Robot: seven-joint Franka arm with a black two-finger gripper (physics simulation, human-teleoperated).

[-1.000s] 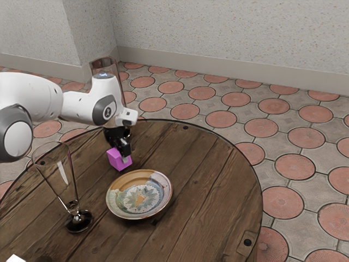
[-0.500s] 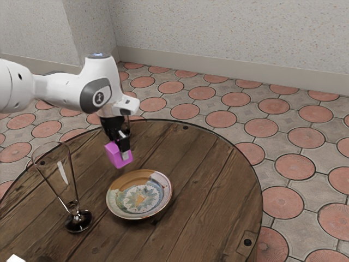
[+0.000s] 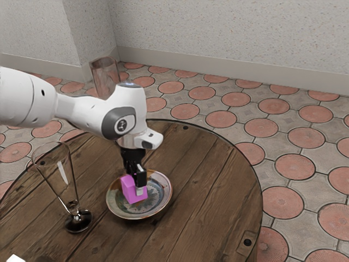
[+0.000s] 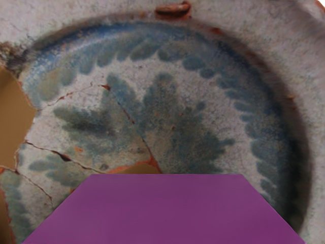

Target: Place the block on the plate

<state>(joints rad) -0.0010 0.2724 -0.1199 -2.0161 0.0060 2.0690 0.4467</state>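
My black gripper (image 3: 136, 188) points down over the plate in the exterior view, shut on the magenta block (image 3: 131, 191). The block is held slightly tilted, within the plate's outline; whether its underside touches the plate cannot be told. The patterned plate (image 3: 120, 212) lies on the round table, partly covered by block and gripper. In the wrist view the block (image 4: 162, 211) stands large in front of the plate's leaf-patterned middle, and the plate (image 4: 167, 122) spreads out behind it.
A tall clear glass with a dark foot (image 3: 79, 220) stands beside the plate, toward the exterior view's left. Another tall glass (image 3: 104, 76) rises behind the arm. The round wooden table (image 3: 218, 191) has a dark rim. A white object (image 3: 16, 258) shows at the near edge.
The block was lifted off the table beside the plate, then carried over the plate and lowered with my gripper. The plate and near glass have stayed where they were.
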